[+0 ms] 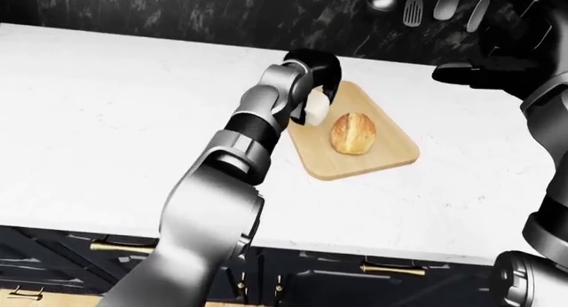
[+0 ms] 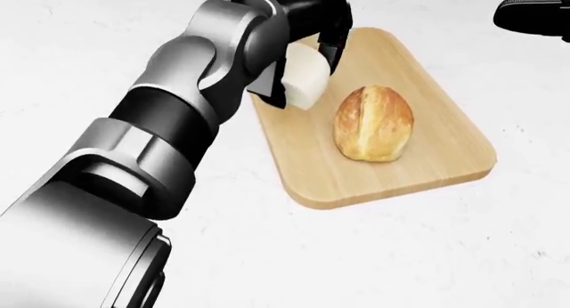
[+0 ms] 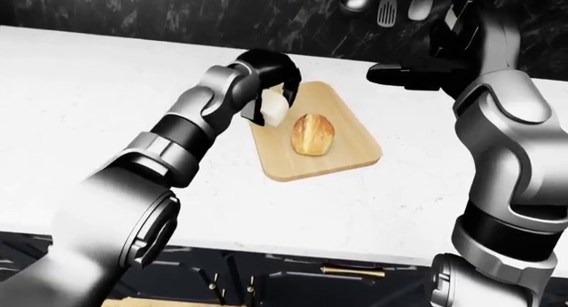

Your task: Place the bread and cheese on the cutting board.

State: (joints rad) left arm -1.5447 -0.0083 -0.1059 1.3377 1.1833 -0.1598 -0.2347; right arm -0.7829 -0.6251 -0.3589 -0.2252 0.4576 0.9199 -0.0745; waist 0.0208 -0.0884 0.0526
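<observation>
A golden bread roll (image 2: 374, 123) lies in the middle of the wooden cutting board (image 2: 419, 168) on the white counter. My left hand (image 2: 307, 67) is shut on a pale block of cheese (image 2: 304, 81) and holds it over the board's left edge, just left of the bread; whether the cheese touches the board is unclear. My right hand (image 3: 415, 75) hovers with fingers together above the counter, up and right of the board, holding nothing.
White marble counter (image 1: 106, 107) runs across both eye views, with a dark wall behind it. Utensils (image 1: 413, 4) hang at the top right. Dark cabinets with brass handles (image 1: 115, 247) sit under the counter's edge.
</observation>
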